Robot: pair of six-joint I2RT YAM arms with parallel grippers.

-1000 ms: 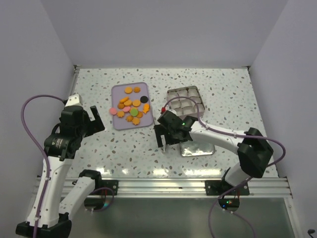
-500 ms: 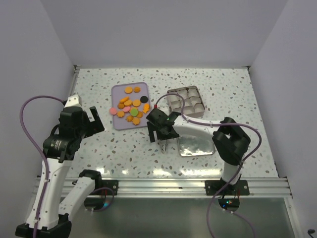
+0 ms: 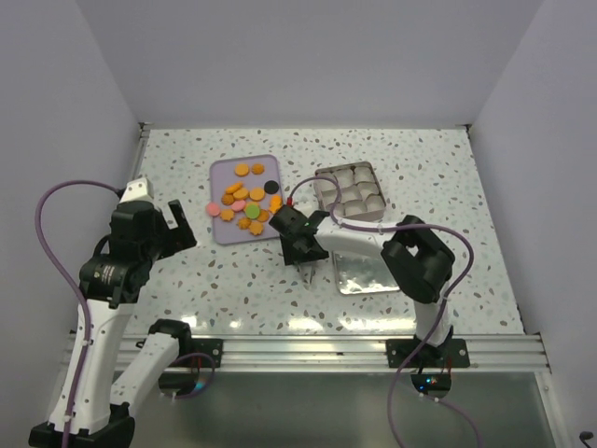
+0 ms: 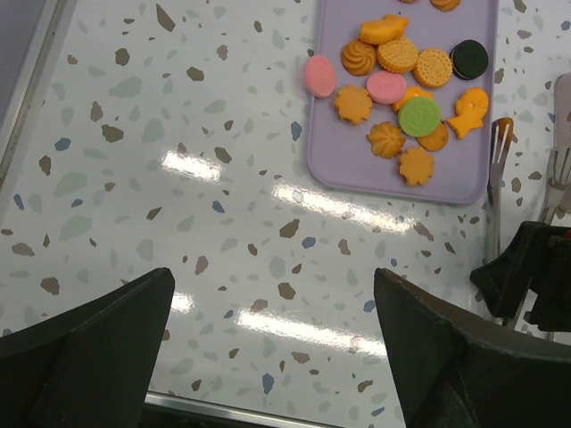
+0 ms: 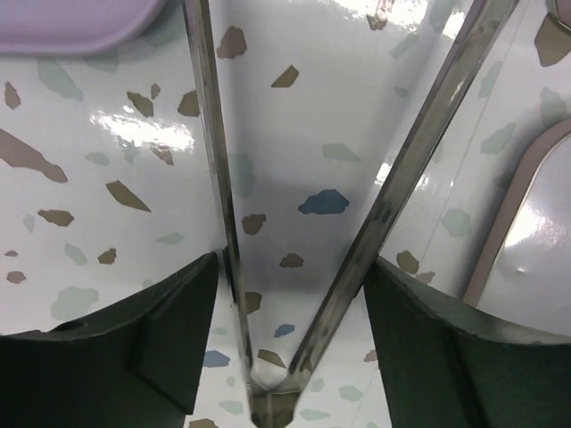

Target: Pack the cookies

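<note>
Nothing is packed yet. All the cookies [image 3: 245, 203] lie in a loose pile on the lilac tray [image 3: 224, 168], and one pink one sits at the tray's left rim. We see no cookie in the compartments of the tin [image 3: 347, 167]. Its lid [image 3: 371, 273] lies on the table [image 3: 420, 159] in front of it.

The right gripper [image 5: 290, 303] is low over the tongs [image 5: 210, 134], which lie between tray and tin. Its fingers straddle both tong arms and sit right against them, but we cannot tell whether it is squeezing yet. We judge this to be the tool pickup, so every cookie transfer is left to do.

The left gripper [image 4: 272, 330] hangs spread wide, holding nothing, over bare table left of the tray.

Room is tight for the right arm, with the tray corner on one side and the lid edge on the other. Walls close in three sides of the table.
</note>
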